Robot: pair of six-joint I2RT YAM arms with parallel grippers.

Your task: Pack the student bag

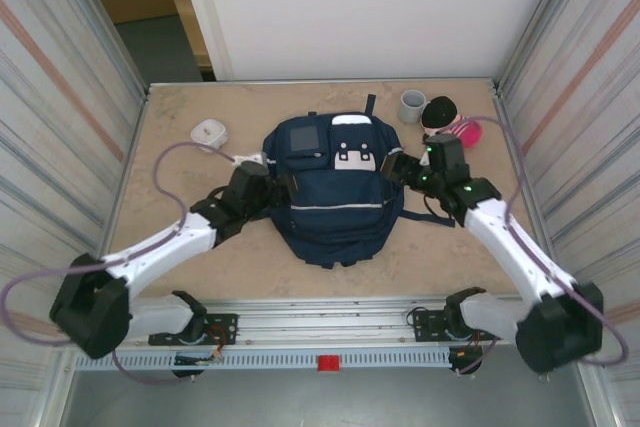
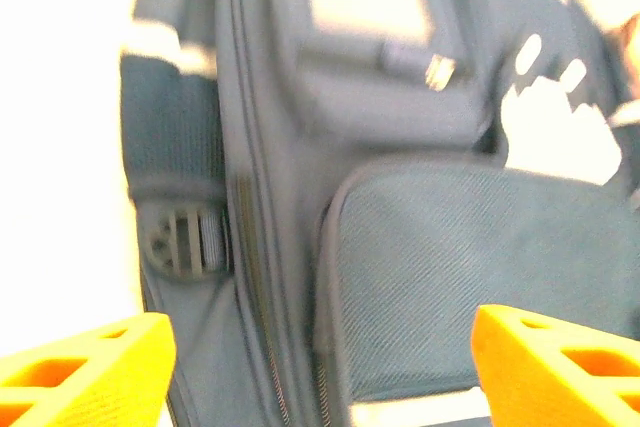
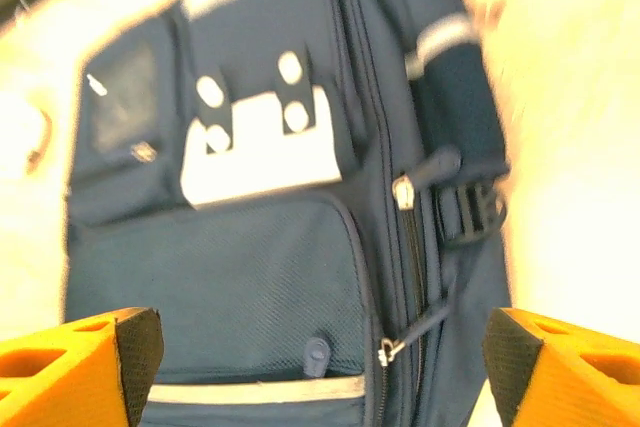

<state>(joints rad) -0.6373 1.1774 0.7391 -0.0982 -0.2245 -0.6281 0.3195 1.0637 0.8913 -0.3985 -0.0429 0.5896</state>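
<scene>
1. the student bag (image 1: 335,217) is navy blue fabric and lies flat at the middle of the table (image 1: 260,272), front face up.
2. its top end points away from the arm bases.
3. its front shows a white patch (image 1: 352,159), a grey square panel (image 1: 302,135) and a thin white stripe (image 1: 335,206).

Grey cup (image 1: 412,106), pink thing (image 1: 468,132), white device (image 1: 209,132) sit on table (image 1: 180,247).

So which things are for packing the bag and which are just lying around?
For the job: student bag, left end effector, right end effector.
Lying about, maybe for packing: white gadget, grey cup, black and pink thing.
</scene>
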